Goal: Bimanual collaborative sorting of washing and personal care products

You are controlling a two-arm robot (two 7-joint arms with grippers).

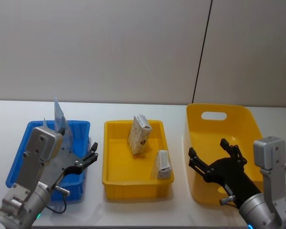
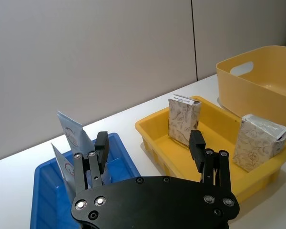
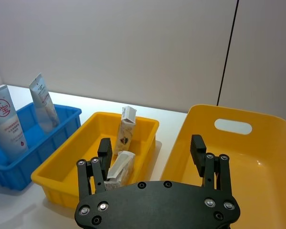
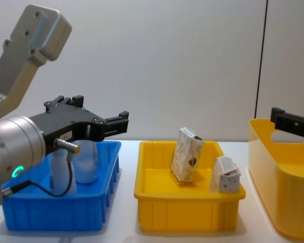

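Observation:
Two pale blue tubes (image 1: 59,117) (image 3: 5,121) with a red round logo stand upright in the blue tray (image 1: 81,125). The beige patterned carton (image 1: 139,135) (image 2: 183,119) leans in the middle yellow tray (image 1: 133,188), and the small whitish packet (image 1: 163,164) (image 4: 225,174) sits at that tray's right side. My left gripper (image 1: 87,156) (image 2: 148,143) hovers open over the blue tray's right edge, holding nothing. Over the tall yellow bin (image 1: 219,124), my right gripper (image 1: 209,150) (image 3: 151,145) is open and empty.
The three containers stand in a row on a white table, close to a grey wall. A strip of bare table (image 1: 143,210) lies in front of them, with narrow gaps between the containers.

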